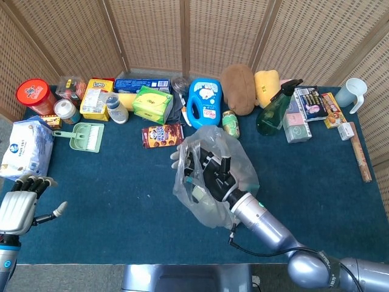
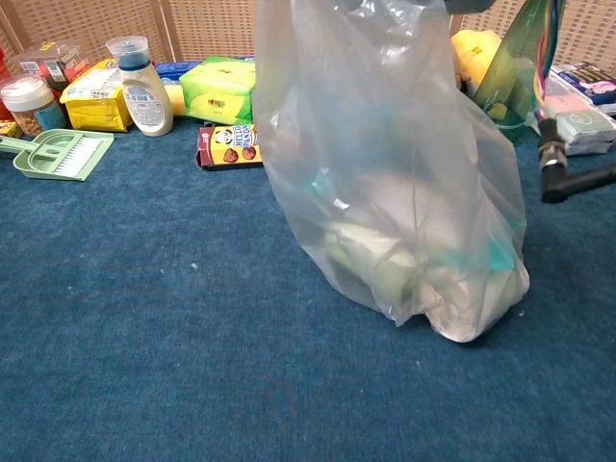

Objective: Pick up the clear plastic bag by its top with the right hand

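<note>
The clear plastic bag [image 1: 242, 171] stands near the middle of the blue table, with pale items and something teal inside. My right hand [image 1: 209, 176] grips the bunched top of the bag, fingers wrapped in the film. In the chest view the bag [image 2: 385, 192] is pulled tall and upright, and its bulging bottom sits at table level; I cannot tell whether it touches the cloth. Only the wrist cable [image 2: 573, 180] of the right arm shows there. My left hand [image 1: 18, 208] hovers at the near left table edge, fingers apart, holding nothing.
A cookie box [image 1: 163, 135] lies just behind the bag. A blue detergent bottle [image 1: 204, 101], a green spray bottle [image 1: 273, 112], plush toys and boxes line the back. A green dustpan [image 1: 85, 135] and a white sack [image 1: 24, 149] are at the left.
</note>
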